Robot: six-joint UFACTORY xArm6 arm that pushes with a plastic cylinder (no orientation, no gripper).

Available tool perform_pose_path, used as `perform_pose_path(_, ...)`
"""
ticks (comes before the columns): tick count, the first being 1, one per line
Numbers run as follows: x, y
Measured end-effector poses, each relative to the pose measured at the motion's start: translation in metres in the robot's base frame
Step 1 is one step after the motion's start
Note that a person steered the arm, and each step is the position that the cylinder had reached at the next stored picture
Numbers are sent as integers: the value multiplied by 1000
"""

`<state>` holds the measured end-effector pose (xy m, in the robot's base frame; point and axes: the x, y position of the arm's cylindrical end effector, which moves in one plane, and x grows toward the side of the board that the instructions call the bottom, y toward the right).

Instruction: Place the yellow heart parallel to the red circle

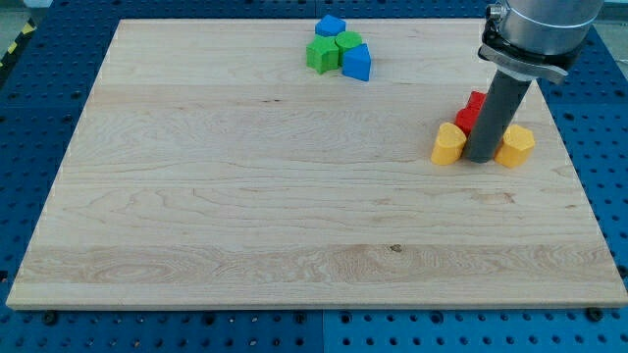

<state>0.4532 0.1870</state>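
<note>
My tip (481, 159) rests on the board at the view's right, between two yellow blocks. The yellow block (448, 144) to its left looks heart-like; the yellow block (515, 145) to its right looks like a hexagon. Both touch or nearly touch the rod. Two red blocks sit just behind the rod, toward the view's top: one (466, 119) lower left and one (476, 100) above it. The rod hides part of them, so their shapes are unclear.
A cluster sits at the view's top centre: a blue block (331, 25), a green block (321, 55), a green block (348, 42) and a blue block (357, 63). The wooden board (245, 196) lies on a blue perforated table.
</note>
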Motion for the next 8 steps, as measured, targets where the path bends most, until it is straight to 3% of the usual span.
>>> perform_pose_path(4,-26,-95)
perform_pose_path(8,-54,-90)
